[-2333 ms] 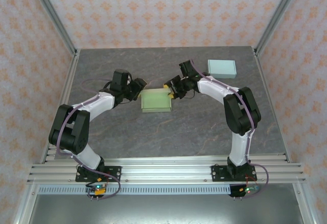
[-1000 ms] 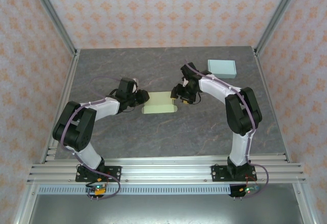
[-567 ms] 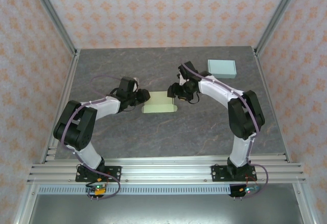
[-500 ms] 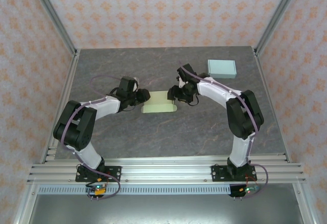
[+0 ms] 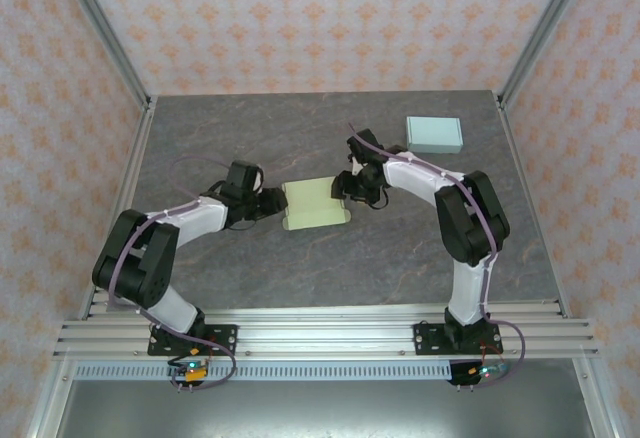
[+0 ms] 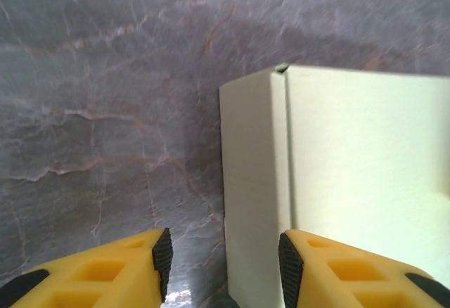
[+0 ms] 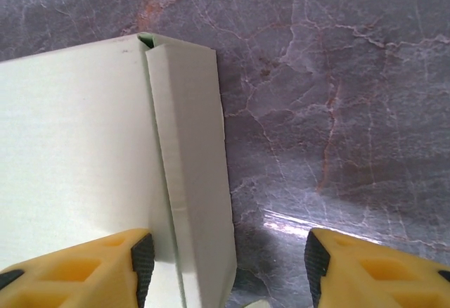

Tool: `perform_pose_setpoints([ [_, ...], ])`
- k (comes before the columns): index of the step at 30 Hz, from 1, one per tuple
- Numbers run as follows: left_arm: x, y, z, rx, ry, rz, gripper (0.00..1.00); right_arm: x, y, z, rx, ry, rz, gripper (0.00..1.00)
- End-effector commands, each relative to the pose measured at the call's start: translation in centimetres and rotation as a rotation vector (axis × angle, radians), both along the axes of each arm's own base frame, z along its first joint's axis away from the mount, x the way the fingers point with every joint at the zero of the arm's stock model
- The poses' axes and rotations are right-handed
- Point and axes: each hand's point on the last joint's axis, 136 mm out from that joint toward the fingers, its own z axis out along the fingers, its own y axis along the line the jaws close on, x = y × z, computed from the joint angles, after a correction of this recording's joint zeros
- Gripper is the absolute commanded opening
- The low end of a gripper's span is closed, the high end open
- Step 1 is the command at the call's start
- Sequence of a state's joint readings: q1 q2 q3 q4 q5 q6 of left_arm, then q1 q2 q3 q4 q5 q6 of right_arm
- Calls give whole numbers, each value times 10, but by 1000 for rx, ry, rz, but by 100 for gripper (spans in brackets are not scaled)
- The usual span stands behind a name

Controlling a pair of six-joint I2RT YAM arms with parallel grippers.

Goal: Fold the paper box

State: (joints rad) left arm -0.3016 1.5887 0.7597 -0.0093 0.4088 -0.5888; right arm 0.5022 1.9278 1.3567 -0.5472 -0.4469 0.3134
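Teal box [image 5: 434,135] (far right) lies apart from paper box [image 5: 314,204].

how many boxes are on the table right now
2: a pale green paper box in the middle of the table, and a light blue box near its far right corner. The arms could hide something small.

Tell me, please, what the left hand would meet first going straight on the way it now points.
Probably the paper box: its side flap stands just ahead of the left hand, though depth is unclear.
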Motion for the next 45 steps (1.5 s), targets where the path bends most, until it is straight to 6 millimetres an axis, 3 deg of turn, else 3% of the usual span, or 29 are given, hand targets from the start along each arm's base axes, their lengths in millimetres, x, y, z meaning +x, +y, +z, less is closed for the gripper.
perform_pose_setpoints([
  [1,-1,-14,-7,-33,-36,-51,50,14,5,18,40,-52,-10,61],
  [3,2,-19,-4,-48,-60,-55,51,17,2,28,49,-89,-14,61],
  [8,-2,-15,-29,10,23,-61,45,24,-16,54,93,-192,-45,61],
  [12,-4,-17,-36,-8,38,-52,45,13,-29,63,75,-248,17,60],
  [17,2,-19,-18,-31,10,-40,48,-2,-20,36,80,-153,92,59],
  [20,7,-21,-1,-70,-20,-11,54,-1,-27,14,-17,-121,101,60],
  [24,14,-22,18,-131,-70,56,69,-8,-40,-21,-186,-91,153,60],
  [27,17,-25,19,-134,-81,57,70,-7,-45,-27,-212,-80,125,60],
  [33,14,-38,-5,-47,-28,-25,67,-3,-33,-8,-139,-110,113,61],
  [37,17,-41,-17,-36,-3,-43,54,2,-29,14,-100,-157,102,62],
  [40,18,-41,-23,-8,35,-60,41,10,-31,41,-46,-279,71,63],
  [43,15,-43,-29,-19,72,-63,35,11,-33,66,-9,-490,143,65],
  [45,14,-45,-32,-36,99,-68,34,5,-37,70,-29,-620,235,66],
])
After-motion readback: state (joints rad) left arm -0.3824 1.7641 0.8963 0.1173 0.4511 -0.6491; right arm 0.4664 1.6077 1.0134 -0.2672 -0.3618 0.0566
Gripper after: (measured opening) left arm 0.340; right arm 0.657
